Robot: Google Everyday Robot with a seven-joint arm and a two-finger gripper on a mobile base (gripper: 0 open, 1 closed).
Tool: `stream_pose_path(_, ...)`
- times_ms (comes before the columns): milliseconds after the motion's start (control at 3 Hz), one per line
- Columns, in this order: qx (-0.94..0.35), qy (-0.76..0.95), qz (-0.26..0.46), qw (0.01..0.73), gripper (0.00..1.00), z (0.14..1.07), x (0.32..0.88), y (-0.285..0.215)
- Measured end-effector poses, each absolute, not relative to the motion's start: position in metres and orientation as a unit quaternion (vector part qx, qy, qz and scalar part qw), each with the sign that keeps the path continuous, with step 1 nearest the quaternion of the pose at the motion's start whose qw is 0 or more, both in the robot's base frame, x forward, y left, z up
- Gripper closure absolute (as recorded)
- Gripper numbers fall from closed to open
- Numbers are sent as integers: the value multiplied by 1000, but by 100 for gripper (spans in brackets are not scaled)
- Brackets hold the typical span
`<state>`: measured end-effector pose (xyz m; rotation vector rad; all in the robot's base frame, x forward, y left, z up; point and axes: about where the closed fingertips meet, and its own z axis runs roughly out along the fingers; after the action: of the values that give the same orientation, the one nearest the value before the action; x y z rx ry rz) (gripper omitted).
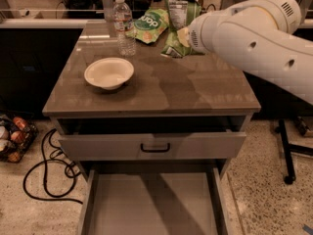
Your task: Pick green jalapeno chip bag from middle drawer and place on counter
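We see the chip bag (175, 18) at the far edge of the worktop (195, 87), right of centre: dark green, crumpled foil, white nutrition panel facing us. Its long axis stands nearly upright, with the top leaning far and the creased bottom above the worktop. The panel's print is too small to read. The end effector (185, 37) sits against the bag's right side and grips it. Left, a lighter bag (149, 26) reads "dang".

Gripper (182, 37) at chip bag (180, 11), over counter (195, 89)
Gripper sits far right, by the upright bag; bowl (108, 73), bottle (124, 26) and dang bag (149, 26) lie leftward. Middle drawer (151, 204) stands open below.
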<state>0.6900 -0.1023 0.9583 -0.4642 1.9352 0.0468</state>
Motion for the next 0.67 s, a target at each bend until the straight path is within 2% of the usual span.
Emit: stream_pose_path(667,-173,844,83,501,100,955,729,-143)
